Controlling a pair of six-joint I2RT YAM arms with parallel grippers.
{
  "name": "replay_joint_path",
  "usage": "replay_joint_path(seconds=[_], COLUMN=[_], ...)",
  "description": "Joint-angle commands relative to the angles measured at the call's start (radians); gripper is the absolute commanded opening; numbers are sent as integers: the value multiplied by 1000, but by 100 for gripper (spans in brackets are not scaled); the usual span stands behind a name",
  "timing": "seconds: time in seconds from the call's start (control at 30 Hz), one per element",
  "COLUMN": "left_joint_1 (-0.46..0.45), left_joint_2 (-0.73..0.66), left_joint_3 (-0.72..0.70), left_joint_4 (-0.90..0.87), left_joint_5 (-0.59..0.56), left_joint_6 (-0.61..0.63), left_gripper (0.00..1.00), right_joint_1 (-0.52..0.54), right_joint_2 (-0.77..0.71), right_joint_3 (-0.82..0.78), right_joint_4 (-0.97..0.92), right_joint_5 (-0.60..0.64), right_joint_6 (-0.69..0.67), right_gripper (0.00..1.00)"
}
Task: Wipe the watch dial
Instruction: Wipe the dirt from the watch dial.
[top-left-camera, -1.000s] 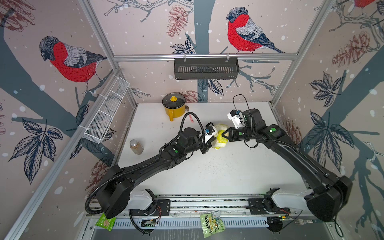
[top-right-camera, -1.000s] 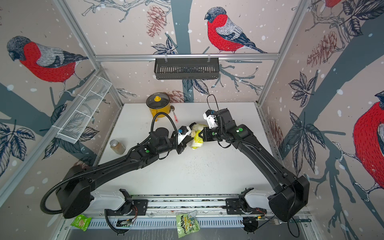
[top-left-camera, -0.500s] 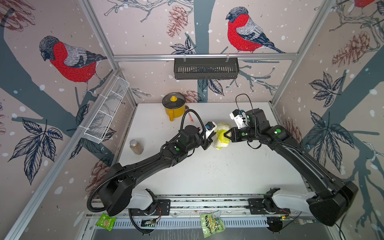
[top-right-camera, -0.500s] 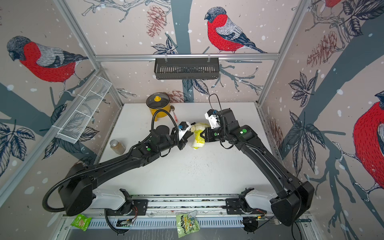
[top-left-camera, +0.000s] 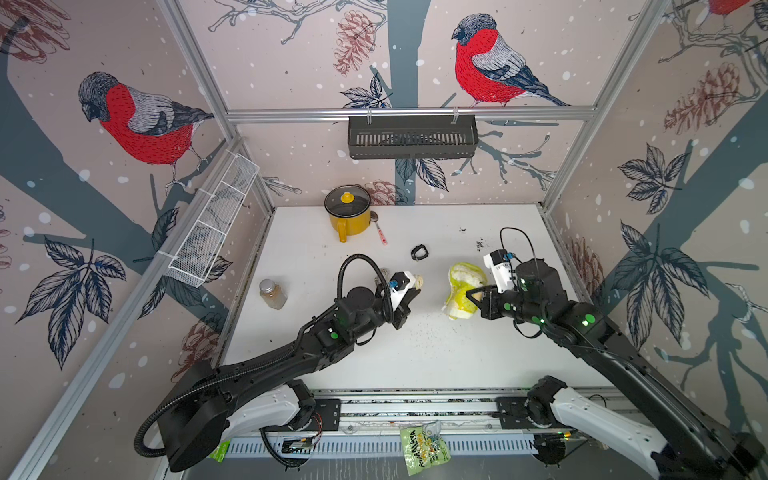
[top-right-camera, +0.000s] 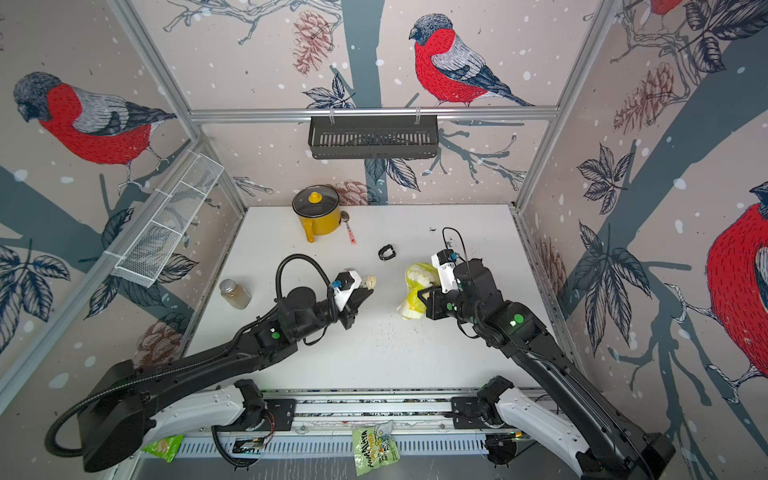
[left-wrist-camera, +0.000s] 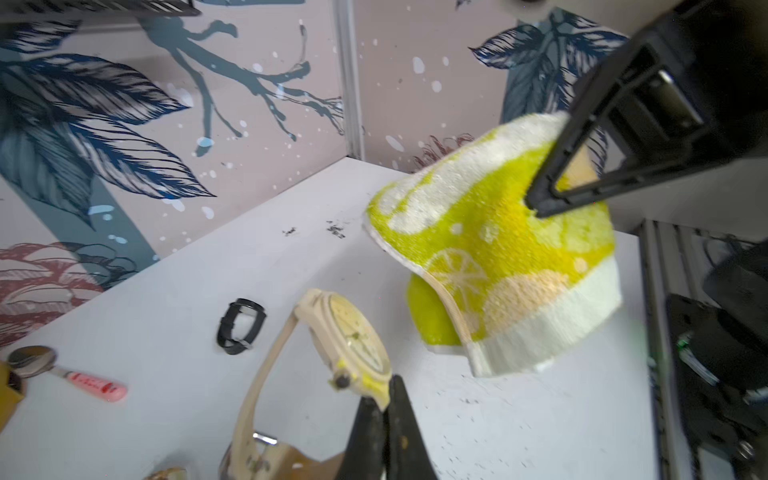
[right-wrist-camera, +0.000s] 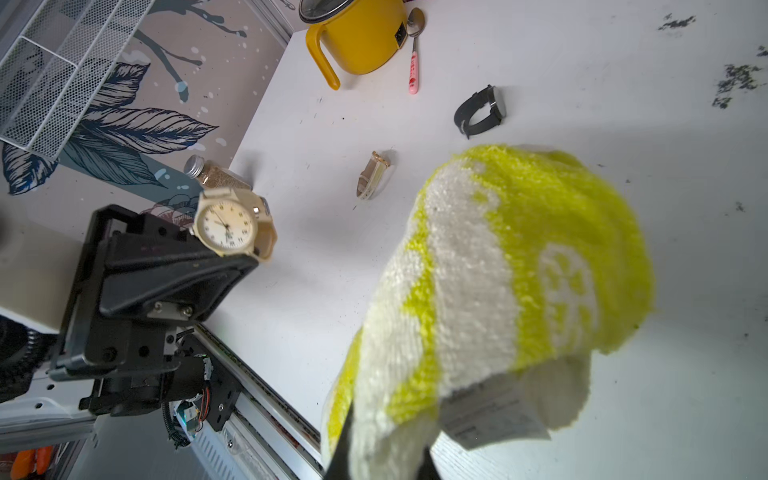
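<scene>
Left pincer (left-wrist-camera: 384, 397) clamped on the rim of a cream round-faced wristwatch (left-wrist-camera: 353, 340), raised off the white table (top-left-camera: 415, 353), dial facing a lemon-print yellow terry cloth (left-wrist-camera: 498, 257), gripped in the closed right pincer (top-left-camera: 471, 294), near, not touching

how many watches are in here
3. A cream watch is clamped in the left end effector; a black watch lies on the table farther back; a tan watch lies beside the left arm. The arms may hide others.
</scene>
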Motion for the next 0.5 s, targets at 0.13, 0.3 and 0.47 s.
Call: replay_joint_path(seconds=[0.13, 0.3, 0.47], left_joint_1=[-58, -60, -59], left_joint_2=[-9, 61, 98], left_joint_3=[-110, -62, -35], left_joint_4=[146, 108, 118], left_joint_5=[-62, -47, -31], left_joint_6=[126, 139, 162], left_gripper=[0, 0, 0], right_joint_1=[53, 81, 130], right_joint_2=[-69, -39, 13], right_joint_3=[-96, -133, -115], right_joint_4=[69, 134, 154], right_joint_5=[6, -51, -59], right_joint_6=[-8, -37, -50], right_gripper=[5, 5, 5])
